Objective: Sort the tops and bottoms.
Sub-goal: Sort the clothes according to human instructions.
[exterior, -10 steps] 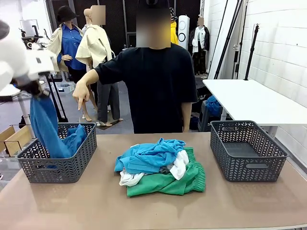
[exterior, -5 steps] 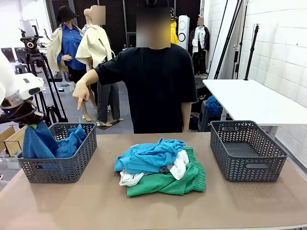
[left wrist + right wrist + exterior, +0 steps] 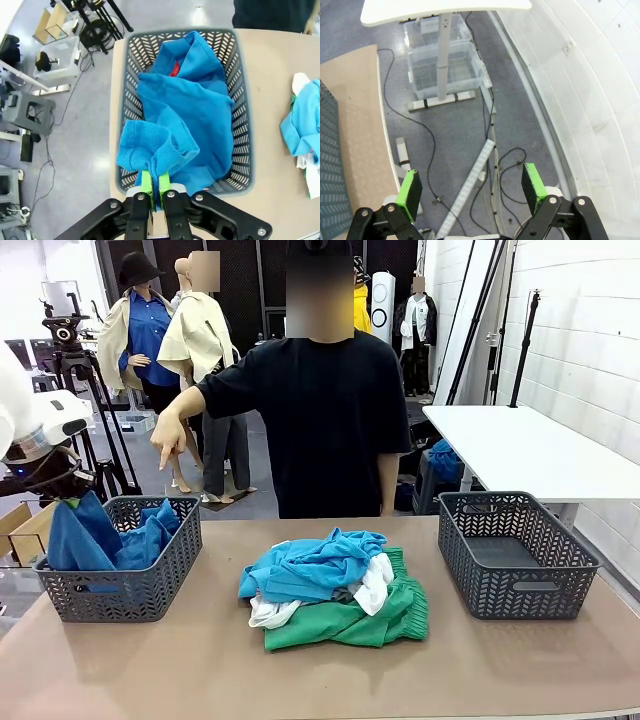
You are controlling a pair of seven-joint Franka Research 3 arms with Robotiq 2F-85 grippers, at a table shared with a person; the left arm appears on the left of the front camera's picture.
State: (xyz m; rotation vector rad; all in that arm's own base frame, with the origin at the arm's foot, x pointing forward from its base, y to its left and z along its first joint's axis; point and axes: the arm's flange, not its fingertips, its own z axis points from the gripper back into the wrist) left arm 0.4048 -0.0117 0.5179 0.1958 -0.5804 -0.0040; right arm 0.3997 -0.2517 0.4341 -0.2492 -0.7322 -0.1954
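Just above the basket (image 3: pixel 241 135), left tool (image 3: pixel 154 181) pinches a blue shirt (image 3: pixel 195 110).

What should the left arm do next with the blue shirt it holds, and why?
Probably open the left gripper. Its fingers pinch a fold of the blue shirt, the rest of which already lies inside the grey basket, so releasing should drop it in.

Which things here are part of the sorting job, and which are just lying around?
Job: blue shirt in left basket, pinched by left pincer; second blue shirt, white shirt, green shorts piled mid-table; right basket.
Lying about: white side table, camera tripod, clear floor bins.
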